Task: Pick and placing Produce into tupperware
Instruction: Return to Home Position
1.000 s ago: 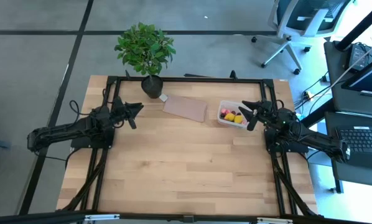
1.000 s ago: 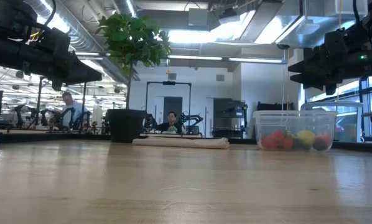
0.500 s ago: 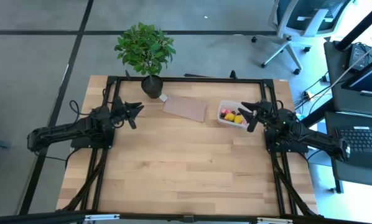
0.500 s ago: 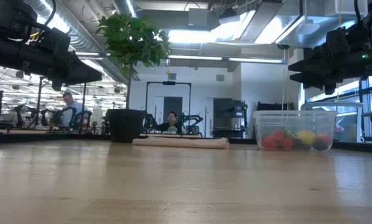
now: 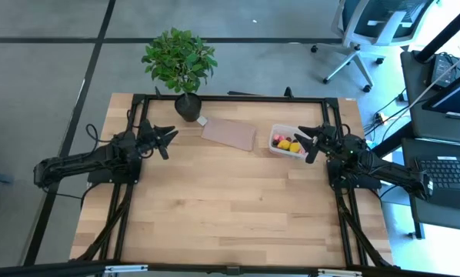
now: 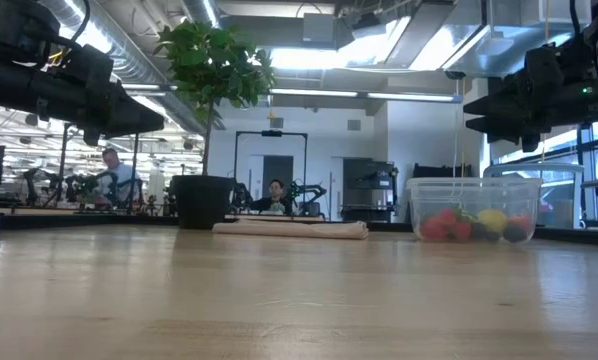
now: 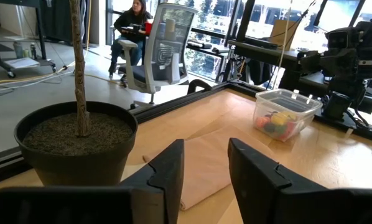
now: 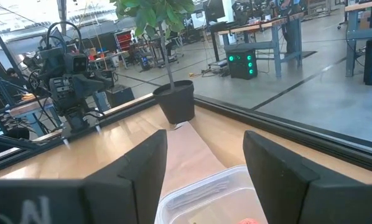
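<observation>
The clear plastic tub (image 5: 290,128) stands on the wooden worktop (image 5: 230,208) near its far right corner. The fruit pieces (image 5: 285,144) lie heaped inside it. From table height a yellow piece (image 6: 492,219) shows among red ones (image 6: 441,225) and a darker one at the end of the tub, all low against its wall.

The right tool (image 5: 305,144) hangs in the air just beside the tub, on the side toward the worktop's right edge, and points at it. It is above the tub's rim and apart from it. Its two fingers are about half open with nothing between them. In the right wrist view they stand to either side of the tub's far end.

The left tool (image 5: 168,142) is well apart, held above the far left part of the worktop and pointing toward the middle. Its fingers are parted by a moderate gap and hold nothing.

Between the two tools a flat brown sheet (image 5: 230,134) lies on the worktop. The tub is just beside its right end. A potted plant (image 5: 188,106) stands at the back edge, near the sheet's left end.
</observation>
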Robot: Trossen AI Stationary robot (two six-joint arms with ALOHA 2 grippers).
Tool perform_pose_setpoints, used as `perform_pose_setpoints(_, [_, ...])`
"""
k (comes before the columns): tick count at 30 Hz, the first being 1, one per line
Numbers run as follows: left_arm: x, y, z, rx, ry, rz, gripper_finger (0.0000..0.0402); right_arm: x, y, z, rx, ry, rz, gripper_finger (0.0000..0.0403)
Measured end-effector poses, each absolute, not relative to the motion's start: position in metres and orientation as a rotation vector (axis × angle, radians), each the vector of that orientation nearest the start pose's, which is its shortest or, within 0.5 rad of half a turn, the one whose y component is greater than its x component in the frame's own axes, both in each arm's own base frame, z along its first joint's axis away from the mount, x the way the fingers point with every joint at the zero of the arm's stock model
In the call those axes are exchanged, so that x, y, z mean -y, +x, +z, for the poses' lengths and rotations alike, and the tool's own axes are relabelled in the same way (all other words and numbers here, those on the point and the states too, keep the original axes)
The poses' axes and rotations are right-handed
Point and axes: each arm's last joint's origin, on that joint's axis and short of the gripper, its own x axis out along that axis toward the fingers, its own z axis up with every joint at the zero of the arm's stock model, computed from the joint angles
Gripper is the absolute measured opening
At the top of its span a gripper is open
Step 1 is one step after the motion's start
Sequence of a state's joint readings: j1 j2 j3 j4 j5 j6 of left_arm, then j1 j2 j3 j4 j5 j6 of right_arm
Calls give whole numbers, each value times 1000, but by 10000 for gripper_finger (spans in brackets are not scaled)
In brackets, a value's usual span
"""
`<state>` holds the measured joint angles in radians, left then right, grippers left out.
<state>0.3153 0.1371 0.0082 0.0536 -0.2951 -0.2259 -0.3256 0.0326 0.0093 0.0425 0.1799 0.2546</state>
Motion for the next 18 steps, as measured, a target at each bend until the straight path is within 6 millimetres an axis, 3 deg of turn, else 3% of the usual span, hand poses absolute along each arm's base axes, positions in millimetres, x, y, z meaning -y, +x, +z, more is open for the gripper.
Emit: perform_pose_setpoints(18, [-40, 97, 160, -7, -220, 616, 121, 36, 92, 168, 84, 249, -501, 213])
